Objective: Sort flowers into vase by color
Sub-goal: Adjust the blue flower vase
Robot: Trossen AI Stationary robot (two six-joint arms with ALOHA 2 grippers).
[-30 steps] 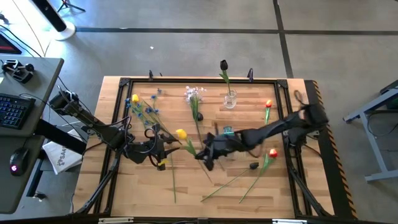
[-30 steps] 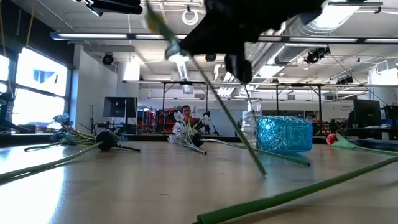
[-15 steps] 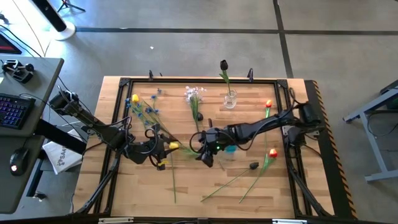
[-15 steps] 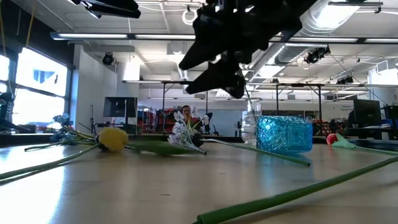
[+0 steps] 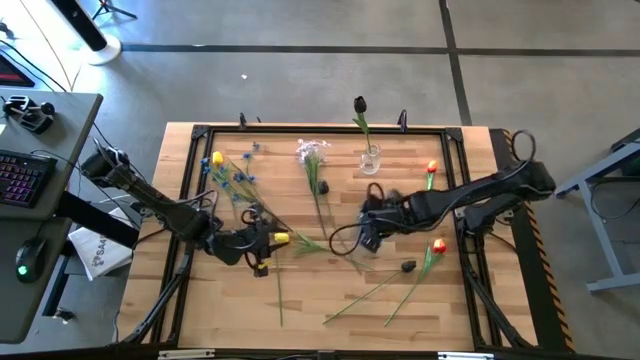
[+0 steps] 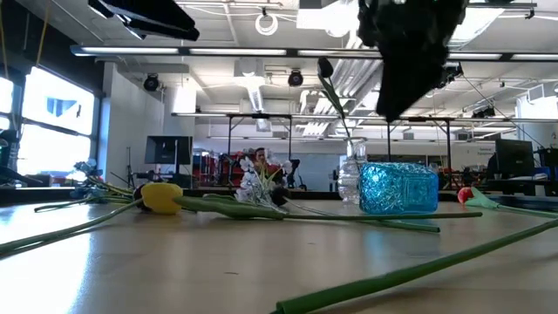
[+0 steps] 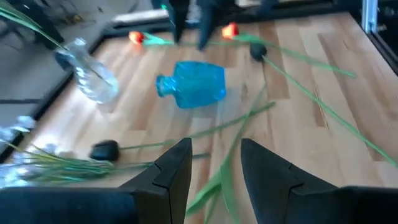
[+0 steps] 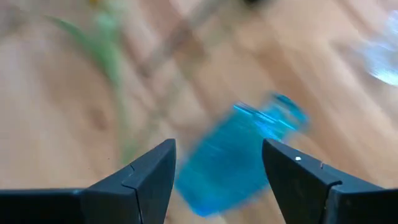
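A yellow flower [image 5: 282, 238] [image 6: 161, 196] lies flat on the table, its green stem [image 7: 227, 180] running toward the table's right. My left gripper [image 5: 266, 241] [image 7: 216, 149] hovers open just left of the yellow head, above the stem. My right gripper [image 5: 366, 232] [image 8: 217, 149] is open and points down over a blue glass vase [image 8: 239, 168] [image 7: 196, 84] that lies on its side mid-table. A clear vase [image 5: 371, 160] stands at the far edge with a near-black flower [image 5: 359, 103] in it.
Blue flowers [image 5: 235, 180] and a lilac-white bunch [image 5: 312, 150] lie at the far left and centre. Orange-red flowers [image 5: 431, 168] [image 5: 438, 246] and long stems [image 5: 380, 290] lie right and near. Loose dark heads [image 5: 408, 266] [image 5: 321, 187] rest on the wood. A black frame rail [image 5: 300, 128] rims the table.
My right gripper has opened and let go of the yellow flower. The flower has dropped from the air and now lies flat on the table, head by my left gripper. My right gripper has then tipped downward and moved toward the table's right, over the blue vase.
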